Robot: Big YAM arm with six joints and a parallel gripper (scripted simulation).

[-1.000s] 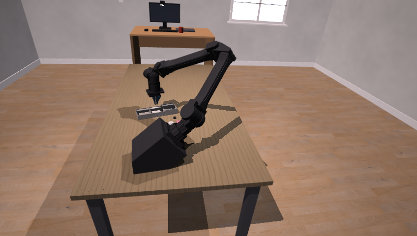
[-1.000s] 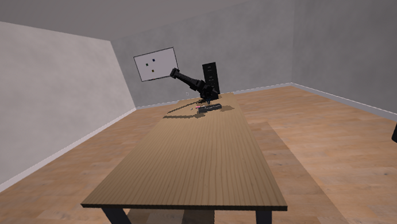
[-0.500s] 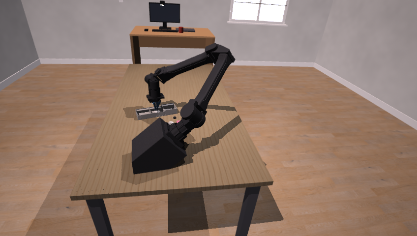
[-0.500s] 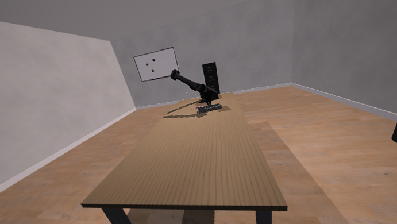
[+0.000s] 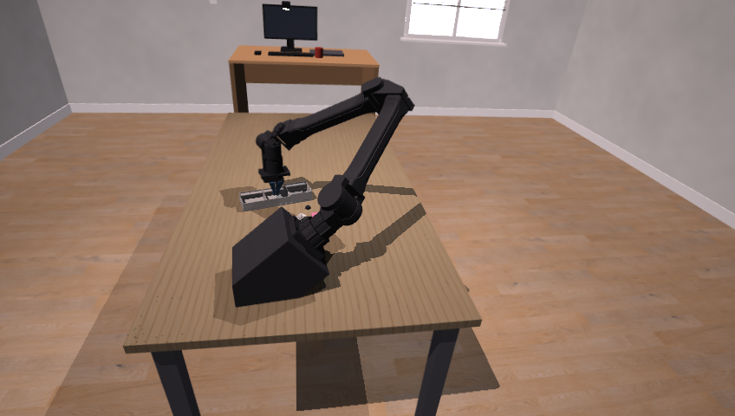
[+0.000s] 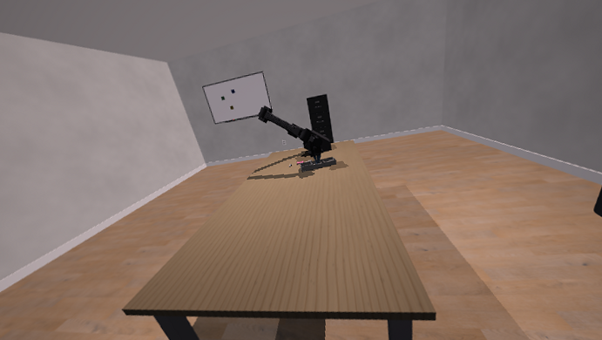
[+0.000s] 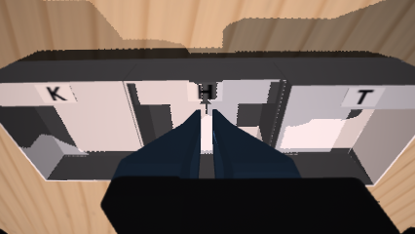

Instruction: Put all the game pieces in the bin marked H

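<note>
Wood-grained tabletop (image 5: pixel 392 289) (image 6: pixel 272 240) (image 7: pixel 161 29) in a grey-walled room: in the top view, you see the black six-joint arm (image 5: pixel 379 139) (image 6: pixel 283 123) arching from its base to the three-compartment bin tray (image 5: pixel 278 203) (image 6: pixel 320 164) (image 7: pixel 195 68), its gripper (image 5: pixel 276 195) (image 6: pixel 317 159) (image 7: pixel 207 117) pointing down at the middle compartment. A whitish, dark-marked piece (image 5: pixel 302 217), perhaps a die and hence a game piece, lies on the table between tray and base; beside it are a small black object (image 5: pixel 308 207) and a pink object (image 5: pixel 314 213) (image 6: pixel 299 162), the latter partly hidden by the arm. In the exterior view, you find the pink object just beside the tray, while the other small items are too tiny to identify. In the wrist view, the two dark blue fingers stand nearly together over bin H (image 7: pixel 205 92), a narrow slit between them; you cannot tell whether they pinch a thin piece. Bins K (image 7: pixel 56 94) and T (image 7: pixel 364 97) flank H. Note the governing relation: the fingers are set apart along the tray's long axis, so opening would carry each towards a divider. If a piece is held, your next step is probably a modest release, centred between those dividers; too wide a spread might nudge the tray.
</note>
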